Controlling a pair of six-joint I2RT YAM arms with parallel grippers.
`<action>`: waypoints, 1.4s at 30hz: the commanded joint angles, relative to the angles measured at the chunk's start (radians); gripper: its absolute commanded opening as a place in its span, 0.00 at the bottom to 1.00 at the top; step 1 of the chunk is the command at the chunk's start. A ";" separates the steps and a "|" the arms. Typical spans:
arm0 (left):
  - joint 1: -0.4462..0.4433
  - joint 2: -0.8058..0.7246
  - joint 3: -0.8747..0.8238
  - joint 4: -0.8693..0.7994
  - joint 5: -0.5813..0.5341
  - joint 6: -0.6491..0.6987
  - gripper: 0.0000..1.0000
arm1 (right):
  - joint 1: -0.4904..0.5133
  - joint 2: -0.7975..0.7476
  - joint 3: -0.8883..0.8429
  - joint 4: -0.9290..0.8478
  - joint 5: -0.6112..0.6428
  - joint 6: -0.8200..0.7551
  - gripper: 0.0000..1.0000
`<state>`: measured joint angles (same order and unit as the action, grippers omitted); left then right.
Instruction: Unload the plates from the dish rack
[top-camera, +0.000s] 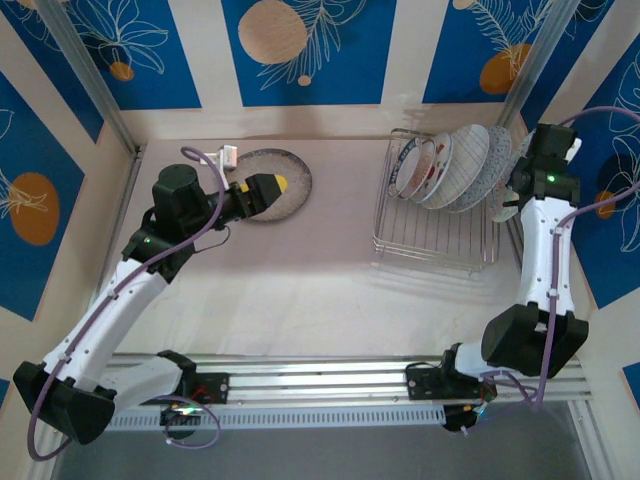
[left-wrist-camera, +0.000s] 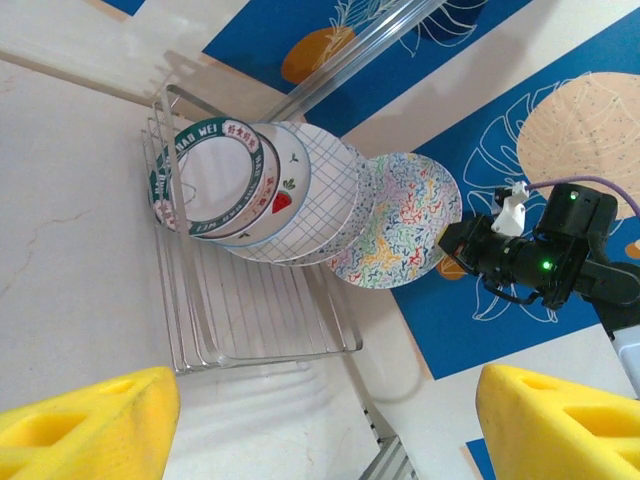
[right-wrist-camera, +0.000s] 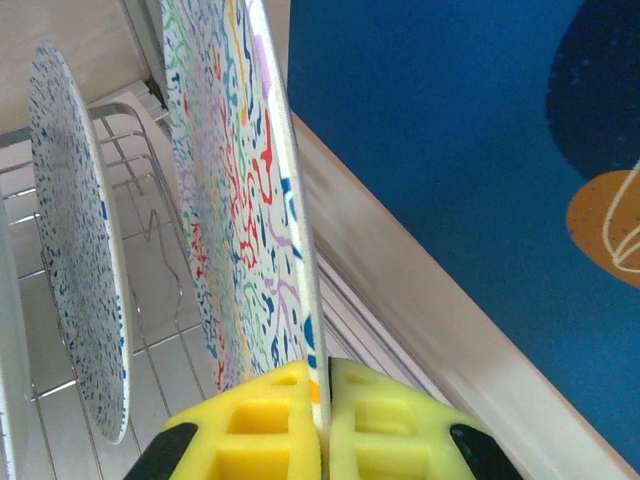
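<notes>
Grasp stage: right gripper (right-wrist-camera: 325, 400) clenched on rim of round white squiggle-patterned plate (right-wrist-camera: 240, 200), upright at right end of silver wire dish rack (top-camera: 430, 262). Idle: left gripper (top-camera: 266, 187) spread, empty, over grey speckled plate (top-camera: 295, 165) on table (top-camera: 300, 290). Next, likely: lift clear of slots.

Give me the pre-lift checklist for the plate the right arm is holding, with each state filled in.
1. Right claw shut on the rim of the multicoloured plate: ok.
2. Gap between it and the blue-speckled plate beside it: ok.
3. Its lower edge free of the dish rack wires: cannot tell.
4. Left claw open and away from the rack: ok.
5. Grey plate lying flat on the table: ok.
</notes>
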<state>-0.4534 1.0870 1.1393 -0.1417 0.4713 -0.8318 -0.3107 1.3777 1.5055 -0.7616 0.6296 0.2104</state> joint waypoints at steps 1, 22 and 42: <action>-0.017 -0.025 0.033 0.008 0.012 -0.004 0.78 | -0.011 -0.067 0.050 0.024 0.055 -0.009 0.00; -0.144 0.019 -0.037 0.060 -0.019 -0.075 0.78 | 0.127 -0.290 0.181 -0.346 0.120 0.241 0.00; -0.311 0.236 -0.057 0.246 0.006 -0.244 0.81 | 0.168 -0.408 0.381 -0.769 -0.138 0.489 0.00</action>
<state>-0.7475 1.3003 1.0920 0.0376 0.4458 -1.0248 -0.1493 0.9760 1.8618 -1.4937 0.6029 0.6205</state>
